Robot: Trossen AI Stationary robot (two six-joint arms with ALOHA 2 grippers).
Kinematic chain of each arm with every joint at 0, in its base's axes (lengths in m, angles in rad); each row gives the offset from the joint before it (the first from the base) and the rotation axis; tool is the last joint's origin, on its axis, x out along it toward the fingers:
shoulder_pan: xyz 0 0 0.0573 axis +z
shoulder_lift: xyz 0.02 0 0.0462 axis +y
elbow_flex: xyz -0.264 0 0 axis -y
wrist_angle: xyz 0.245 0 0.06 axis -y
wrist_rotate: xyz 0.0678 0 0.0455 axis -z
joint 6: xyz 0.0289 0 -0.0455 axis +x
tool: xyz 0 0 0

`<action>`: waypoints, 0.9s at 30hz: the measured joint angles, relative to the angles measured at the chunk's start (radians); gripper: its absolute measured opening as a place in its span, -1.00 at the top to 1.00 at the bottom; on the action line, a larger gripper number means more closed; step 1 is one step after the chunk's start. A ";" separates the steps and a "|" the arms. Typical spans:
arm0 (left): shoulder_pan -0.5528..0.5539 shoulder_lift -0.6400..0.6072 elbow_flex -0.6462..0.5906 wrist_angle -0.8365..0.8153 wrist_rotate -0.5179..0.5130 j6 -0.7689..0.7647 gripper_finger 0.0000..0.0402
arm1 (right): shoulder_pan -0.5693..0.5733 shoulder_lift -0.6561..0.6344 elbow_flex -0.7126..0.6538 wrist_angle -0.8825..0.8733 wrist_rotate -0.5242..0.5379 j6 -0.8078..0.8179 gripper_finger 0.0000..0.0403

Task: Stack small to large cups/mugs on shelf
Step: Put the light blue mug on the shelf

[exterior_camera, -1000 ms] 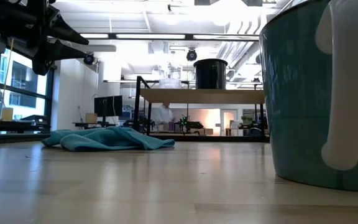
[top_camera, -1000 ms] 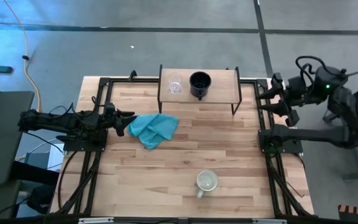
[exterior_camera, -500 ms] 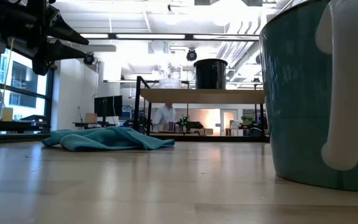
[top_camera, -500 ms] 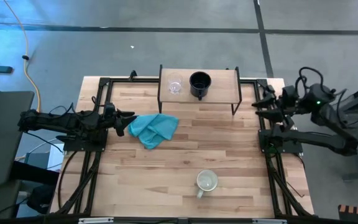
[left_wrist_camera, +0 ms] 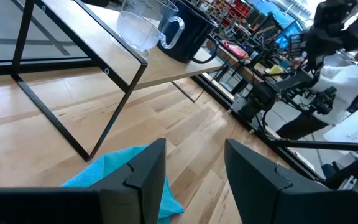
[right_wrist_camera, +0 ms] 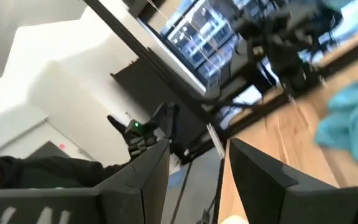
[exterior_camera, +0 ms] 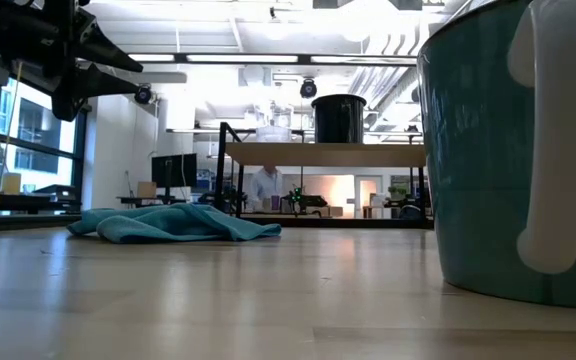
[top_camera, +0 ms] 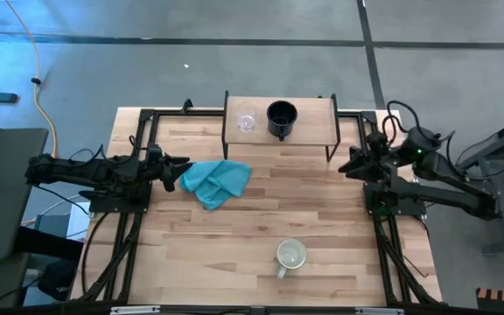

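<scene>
Toppling of the pale mug (top_camera: 290, 255) (alone on the counter (top_camera: 322, 219)) was risked if the spread-fingered right hand (top_camera: 350, 164) were brought down off-centre.

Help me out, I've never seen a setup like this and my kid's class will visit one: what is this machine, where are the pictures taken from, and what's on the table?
Two dark robot arms work at a wooden table. One camera looks straight down, one sits at table-top height, and one rides on each wrist. The left gripper waits open beside a teal cloth. The right gripper, also open, holds nothing near the table's right edge. On the low shelf stand a clear glass cup and a black mug. A pale mug stands on the table's near side.
</scene>
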 joint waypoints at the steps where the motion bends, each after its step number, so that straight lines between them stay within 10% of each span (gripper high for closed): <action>1: 0.000 0.000 0.000 0.000 0.000 0.000 0.24 | 0.000 0.000 0.000 -0.019 -0.004 0.014 0.20; 11: 0.000 0.000 0.000 0.000 0.000 0.001 0.24 | 0.068 0.001 0.000 -0.117 0.014 0.044 0.20; 27: 0.000 0.000 0.000 0.000 0.000 -0.001 0.24 | 0.489 0.132 0.097 -0.226 0.402 0.046 0.20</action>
